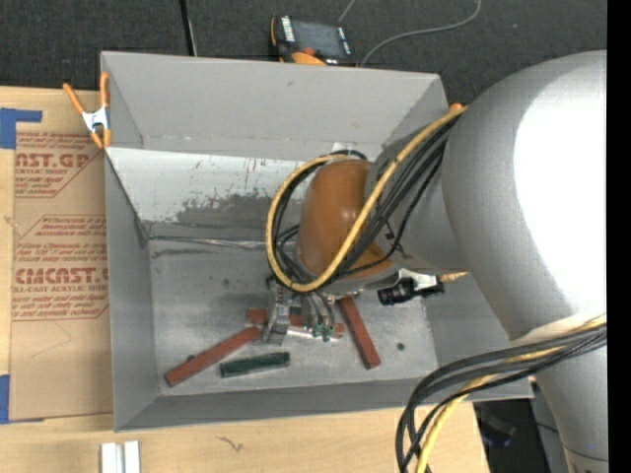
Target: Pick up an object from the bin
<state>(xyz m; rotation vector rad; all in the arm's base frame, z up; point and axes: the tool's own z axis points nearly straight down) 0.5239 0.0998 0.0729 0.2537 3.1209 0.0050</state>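
Arm (532, 195): big white body, comes in from 3 o'clock and covers the bin's right side from you.
Bin (197, 264): grey metal, sloped walls; floor scuffed and scratched, dark smears on the back wall at 12.
Orange cover (330, 215): on the wrist, mid-bin, hides the floor under it.
Cables (270, 230): yellow and black loops round the cover, hanging toward 9.
Long red-brown stick (212, 354): flat on the floor, runs from 8 o'clock up to the gripper; that is the thing you're at.
Second red-brown stick (361, 333): just beside the gripper at 4, tilted.
Dark green stick (254, 365): at 7, just below the long one.
Gripper (299, 325): low on the floor at the long stick's inner end; claw state, cannot tell.
Short red-brown bit (257, 316): at 9, near the gripper.
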